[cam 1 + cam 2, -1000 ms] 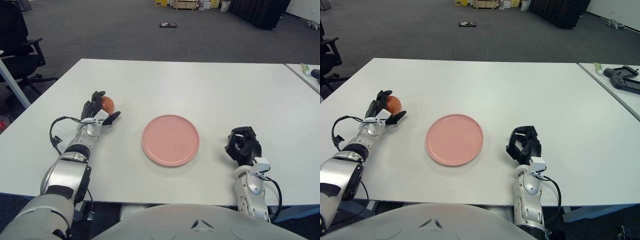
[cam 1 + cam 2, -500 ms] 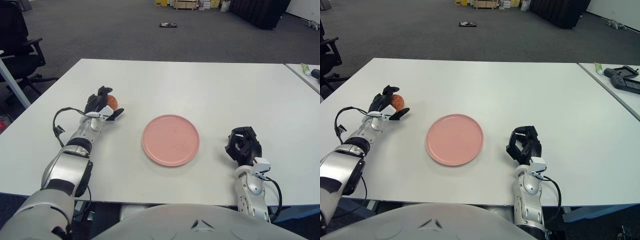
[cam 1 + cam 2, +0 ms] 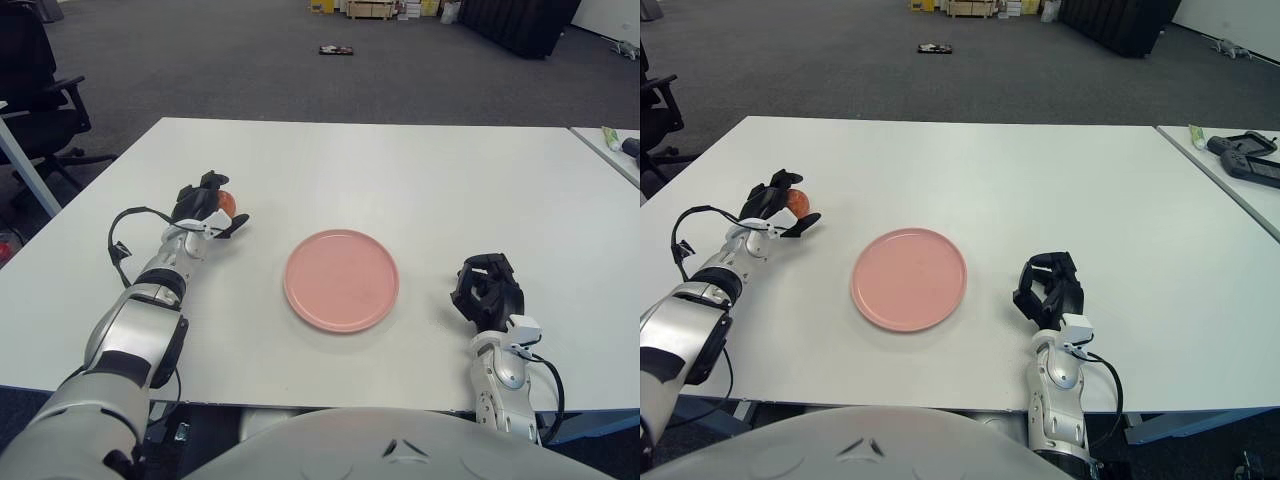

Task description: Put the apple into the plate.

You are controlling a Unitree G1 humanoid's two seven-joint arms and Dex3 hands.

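Left hand [image 3: 205, 208] is out at the table's [image 3: 420, 180] left side, black fingers still open around the apple [image 3: 226, 202], one finger poking toward the plate [image 3: 341, 279]. The apple sits inside that open hand, not yet gripped, only its red-orange top showing past the fingers. Whether it touches the tabletop, I cannot tell. The pink plate lies to the right of this hand, well apart. Right hand [image 3: 486, 291] is on the plate's far side, near the table's front edge, fingers curled in, holding nothing.
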